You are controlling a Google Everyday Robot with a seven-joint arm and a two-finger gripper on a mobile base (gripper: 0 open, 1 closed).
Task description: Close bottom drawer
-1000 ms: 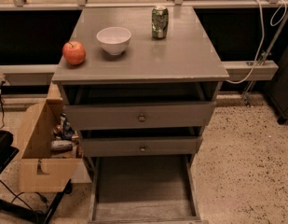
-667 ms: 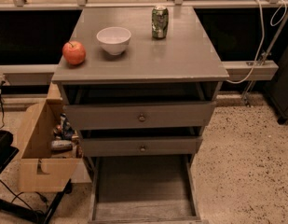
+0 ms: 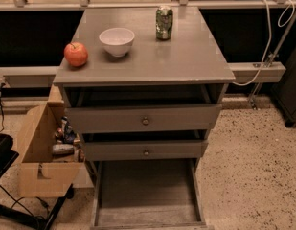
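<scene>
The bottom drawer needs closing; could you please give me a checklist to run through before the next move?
1. The bottom drawer is pulled out, ready to push: ok.
2. Nothing sticks up from its tray: ok.
3. Its front knob is located: cannot tell, the picture's lower edge cuts it off.
4. The cardboard box sits beside the cabinet, out of the drawer's path: ok.
5. The pincer is in position: not ok, it is not in view.
</scene>
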